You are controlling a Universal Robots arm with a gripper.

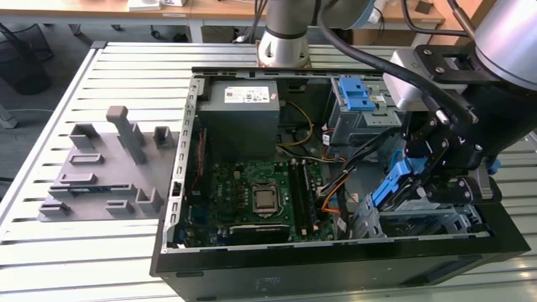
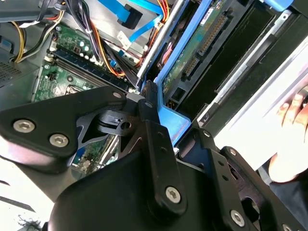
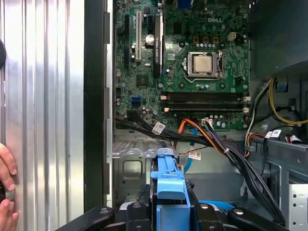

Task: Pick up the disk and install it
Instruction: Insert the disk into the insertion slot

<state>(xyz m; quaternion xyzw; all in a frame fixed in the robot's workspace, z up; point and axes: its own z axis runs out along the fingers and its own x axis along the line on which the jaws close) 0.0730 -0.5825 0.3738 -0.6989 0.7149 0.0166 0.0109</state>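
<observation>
The disk (image 1: pixel 391 189) stands tilted on edge inside the open computer case (image 1: pixel 180 189), over the metal drive bay (image 1: pixel 428 221) at the front corner on the exterior view's right. Its blue bracket (image 3: pixel 168 180) is pinched between my gripper's black fingers (image 3: pixel 137 211). In the second wrist view the disk's green circuit side (image 2: pixel 192 53) and its blue bracket (image 2: pixel 171 122) run up from a finger (image 2: pixel 150 113). My gripper (image 1: pixel 424 192) (image 3: pixel 169 211) (image 2: pixel 159 130) is shut on the disk, low over the bay (image 3: pixel 130 163).
Motherboard (image 1: pixel 260 192) lies on the case floor, crossed by cable bundles (image 3: pixel 216 142) beside the bay. A grey power box (image 1: pixel 243 116) and a cage with blue latches (image 1: pixel 356 94) stand at the back. A grey fixture (image 1: pixel 105 170) sits on the slatted table. A person's hand (image 3: pixel 5 187) rests outside the case.
</observation>
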